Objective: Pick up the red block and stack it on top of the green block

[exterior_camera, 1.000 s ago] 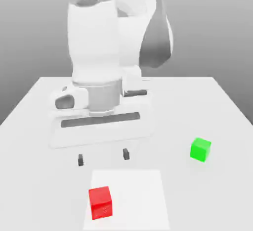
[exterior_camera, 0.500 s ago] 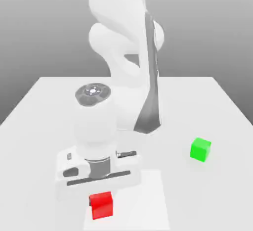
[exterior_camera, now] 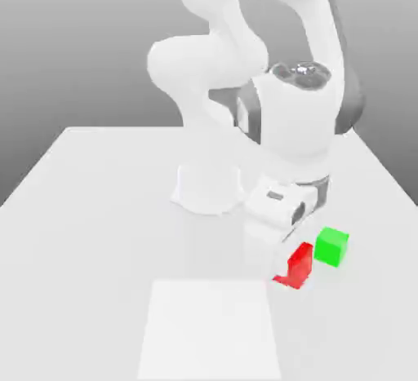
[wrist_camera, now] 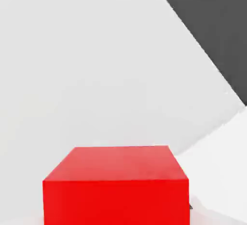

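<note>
The red block [exterior_camera: 297,266] hangs tilted under the white hand, off the table, with my gripper [exterior_camera: 289,262] shut on it. In the exterior view it sits just left of and slightly below the green block [exterior_camera: 331,246], close to it but apart. The green block rests on the white table [exterior_camera: 98,232] at the exterior view's right. In the hand view the red block [wrist_camera: 116,185] looms very near the camera, with the white table behind it.
A lighter square patch [exterior_camera: 211,330] marks the table near its front edge. The arm's base [exterior_camera: 211,188] stands at the table's middle. The table's right edge [exterior_camera: 392,183] runs not far beyond the green block.
The gripper closed on the red block over the light patch, lifted it and carried it toward the exterior view's right, up beside the green block.
</note>
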